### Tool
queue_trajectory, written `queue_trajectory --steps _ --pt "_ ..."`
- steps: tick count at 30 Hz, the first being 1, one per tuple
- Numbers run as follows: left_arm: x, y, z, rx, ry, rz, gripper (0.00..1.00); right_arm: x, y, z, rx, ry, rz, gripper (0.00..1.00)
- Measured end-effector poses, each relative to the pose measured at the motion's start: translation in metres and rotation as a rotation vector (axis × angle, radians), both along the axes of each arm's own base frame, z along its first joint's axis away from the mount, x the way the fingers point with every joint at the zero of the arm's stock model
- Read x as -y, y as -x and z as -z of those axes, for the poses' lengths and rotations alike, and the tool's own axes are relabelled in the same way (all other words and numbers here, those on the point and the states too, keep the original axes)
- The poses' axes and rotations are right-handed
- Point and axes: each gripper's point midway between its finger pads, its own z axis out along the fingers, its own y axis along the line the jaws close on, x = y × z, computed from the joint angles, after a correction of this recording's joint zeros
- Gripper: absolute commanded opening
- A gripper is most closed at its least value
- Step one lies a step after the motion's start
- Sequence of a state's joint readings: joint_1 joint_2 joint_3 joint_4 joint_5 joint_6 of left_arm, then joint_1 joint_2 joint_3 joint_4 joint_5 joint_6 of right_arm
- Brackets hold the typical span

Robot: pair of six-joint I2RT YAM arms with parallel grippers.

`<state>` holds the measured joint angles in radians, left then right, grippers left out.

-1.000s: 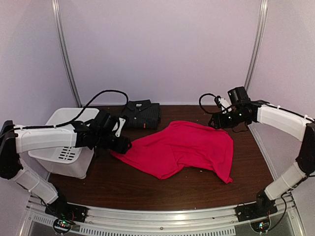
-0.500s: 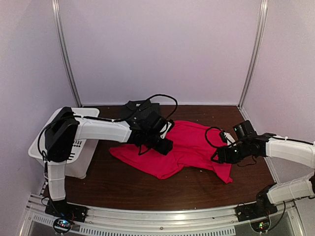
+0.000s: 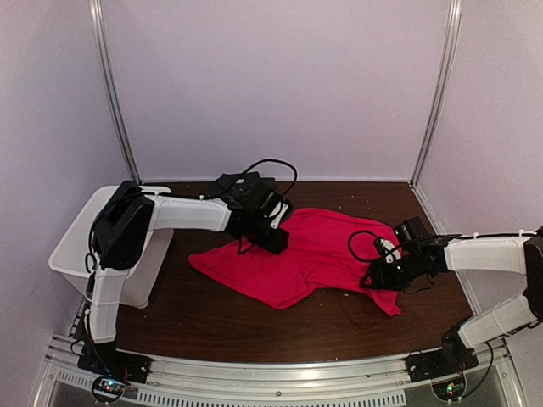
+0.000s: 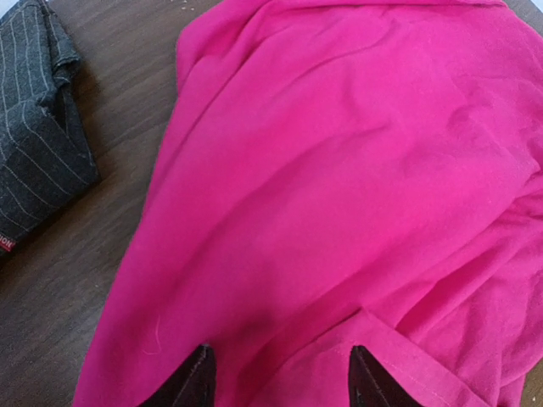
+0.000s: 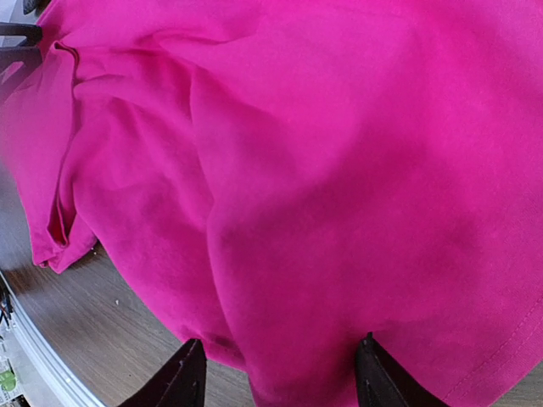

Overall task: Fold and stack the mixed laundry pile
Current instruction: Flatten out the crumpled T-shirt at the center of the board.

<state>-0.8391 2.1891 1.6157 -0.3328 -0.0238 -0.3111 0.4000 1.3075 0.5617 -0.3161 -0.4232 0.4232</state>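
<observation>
Looking down from the top external view, finds the red T-shirt [image 3: 314, 254] spread in loose wrinkles across the middle of the dark tabletop [image 3: 254, 326], unfolded. Shows the left arm [image 3: 191, 212] stretched over the shirt's far left part, left jaws low above the cloth, and the right jaws down at the shirt's right edge, near the hem corner. Places a white slotted bin [image 3: 68, 254] at the tabletop's left side, apart from the red cloth.

Turning to the left wrist view, catches the dark left fingertips [image 4: 197, 381] standing apart: left jaws open, red cloth beneath and between, nothing pinched. Puts the folded pinstriped shirt [image 4: 38, 144] at the upper left, flat on the wood, near the red shirt's edge, with a strip of bare wood between.

Moving to the right wrist view, shows the right jaws open too, right fingertips [image 5: 188, 377] spread over the shirt near its hem; cannot tell whether touching the cloth.
</observation>
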Motion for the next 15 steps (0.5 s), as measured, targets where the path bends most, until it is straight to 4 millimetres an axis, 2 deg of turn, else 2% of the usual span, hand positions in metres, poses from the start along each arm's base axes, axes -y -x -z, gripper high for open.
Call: queue_trajectory --steps 7,12,14,15 --pt "0.011 0.014 0.008 -0.041 0.021 0.087 0.45 -0.001 -0.001 0.006 -0.011 0.005 -0.001 0.59" --pt "0.019 0.015 0.013 -0.046 0.027 0.128 0.40 0.000 -0.001 0.008 -0.011 0.006 -0.001 0.58" --pt "0.024 0.012 0.018 -0.044 0.026 0.139 0.36 -0.001 -0.002 0.009 -0.010 0.005 -0.001 0.56" --pt "0.026 0.010 0.021 -0.045 0.023 0.143 0.28 -0.001 -0.002 0.009 -0.009 0.005 -0.001 0.53"
